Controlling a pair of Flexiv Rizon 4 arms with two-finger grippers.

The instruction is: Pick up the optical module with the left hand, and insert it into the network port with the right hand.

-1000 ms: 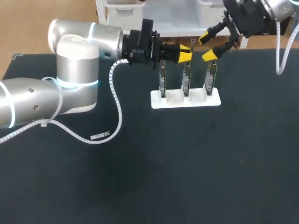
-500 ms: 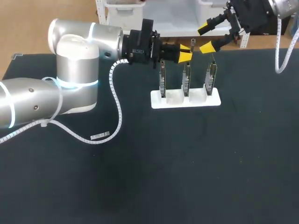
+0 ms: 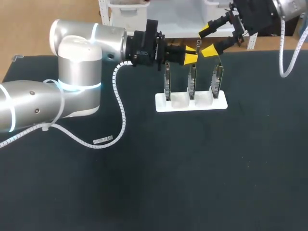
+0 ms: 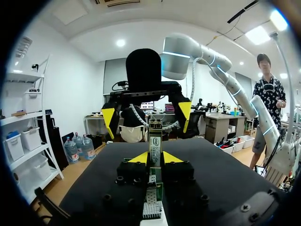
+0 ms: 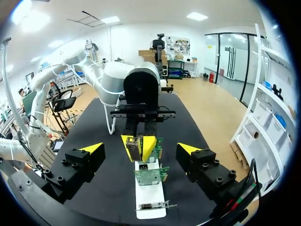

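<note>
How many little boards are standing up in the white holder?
3. They stand in a row in the white holder: the left board, the middle board and the right board. None seems hidden in the head view.

Right arm [image 3: 288,8] cut off at head view's top edge, optical module [image 3: 198,46] partly hidden by left gripper [image 3: 191,57]
</note>
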